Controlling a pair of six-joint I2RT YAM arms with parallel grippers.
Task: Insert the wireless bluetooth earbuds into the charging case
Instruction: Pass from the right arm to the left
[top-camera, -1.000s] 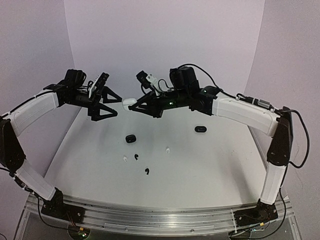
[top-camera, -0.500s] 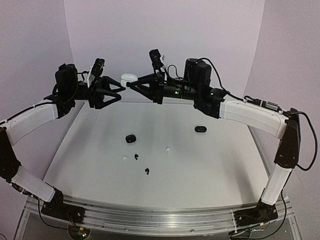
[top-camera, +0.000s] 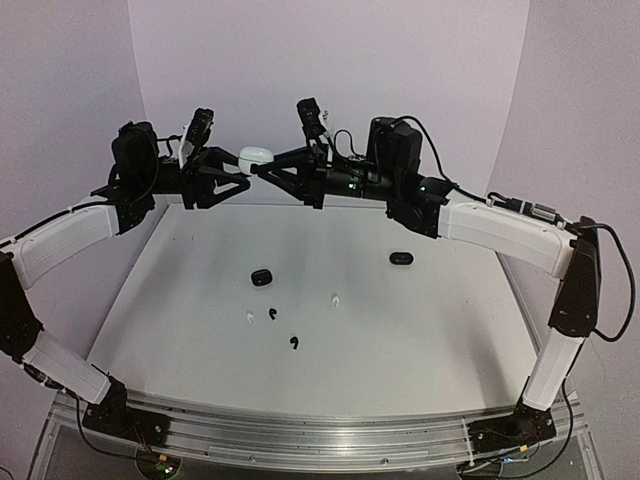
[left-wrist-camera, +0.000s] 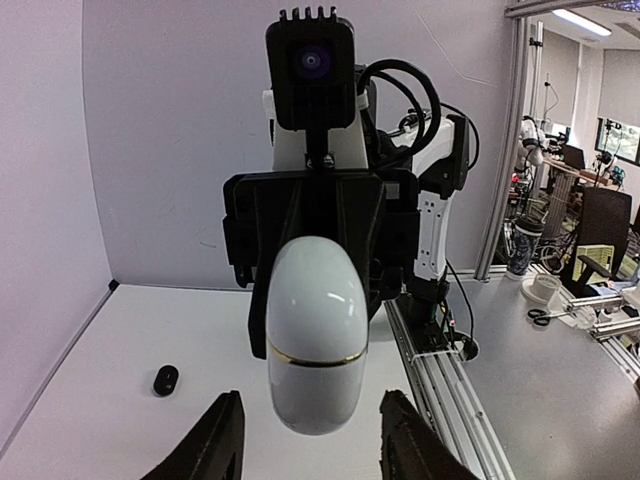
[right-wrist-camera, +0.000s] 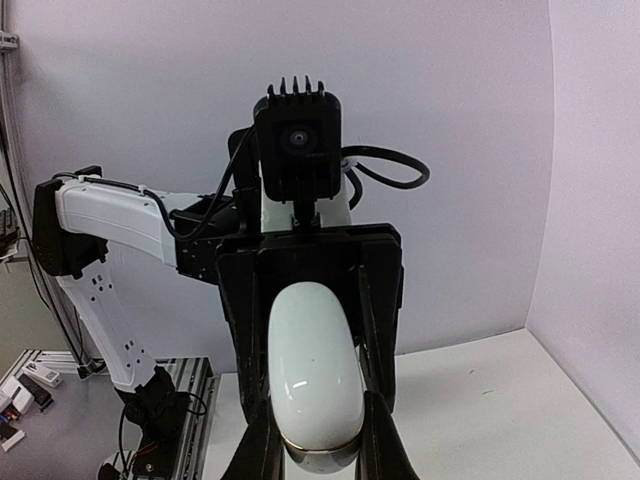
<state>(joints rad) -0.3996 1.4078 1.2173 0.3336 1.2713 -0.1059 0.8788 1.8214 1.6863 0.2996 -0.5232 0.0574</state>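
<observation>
A white pebble-shaped charging case (top-camera: 256, 155) hangs high above the table's back, with a thin gold seam round it (left-wrist-camera: 316, 340). My right gripper (top-camera: 262, 163) is shut on it, its fingers pressed against both sides (right-wrist-camera: 313, 380). My left gripper (top-camera: 243, 171) faces it from the left. Its two fingers straddle the case's free end with a gap on each side, so it is open (left-wrist-camera: 312, 400). On the table lie the earbuds: two black ones (top-camera: 273, 314) (top-camera: 293, 343) and two white ones (top-camera: 249, 318) (top-camera: 335, 299).
Two closed black cases rest on the table, one left of centre (top-camera: 261, 276) and one to the right (top-camera: 401, 259). The left wrist view shows a black case (left-wrist-camera: 165, 380) on the white table. Purple walls close in the back and sides.
Both arms rose with the white case over the last second. My left jaws narrowed and slid in around the case's free end. The right grip has not changed.
</observation>
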